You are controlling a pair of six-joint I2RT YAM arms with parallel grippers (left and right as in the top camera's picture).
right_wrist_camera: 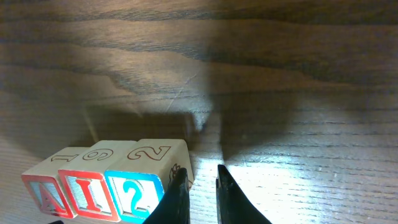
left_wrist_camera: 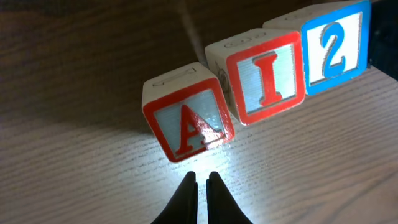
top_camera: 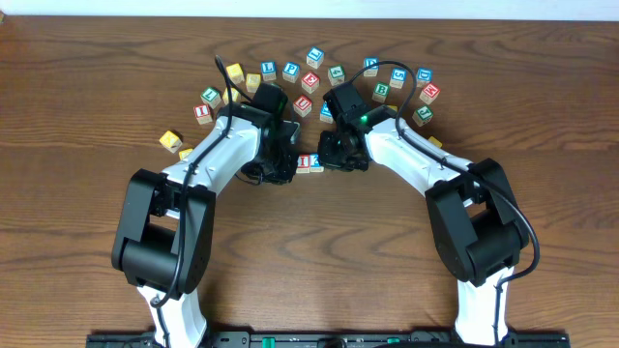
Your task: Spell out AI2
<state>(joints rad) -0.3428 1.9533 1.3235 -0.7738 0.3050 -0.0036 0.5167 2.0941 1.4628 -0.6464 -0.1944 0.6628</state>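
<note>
Three letter blocks stand in a row on the wooden table: a red-framed A (left_wrist_camera: 186,121), tilted a little out of line, a red-framed I (left_wrist_camera: 267,78) and a blue-framed 2 (left_wrist_camera: 333,46). The row also shows in the right wrist view, A (right_wrist_camera: 43,193), I (right_wrist_camera: 87,193), 2 (right_wrist_camera: 134,193), and in the overhead view (top_camera: 309,162). My left gripper (left_wrist_camera: 203,177) is shut and empty, just in front of the A. My right gripper (right_wrist_camera: 199,171) is nearly closed with nothing between its fingers, its left finger against the right side of the 2 block.
Several more letter blocks lie in an arc at the back (top_camera: 311,82). A yellow block (top_camera: 171,141) lies at the left. Both arms meet over the row in the overhead view, left (top_camera: 232,145) and right (top_camera: 397,145).
</note>
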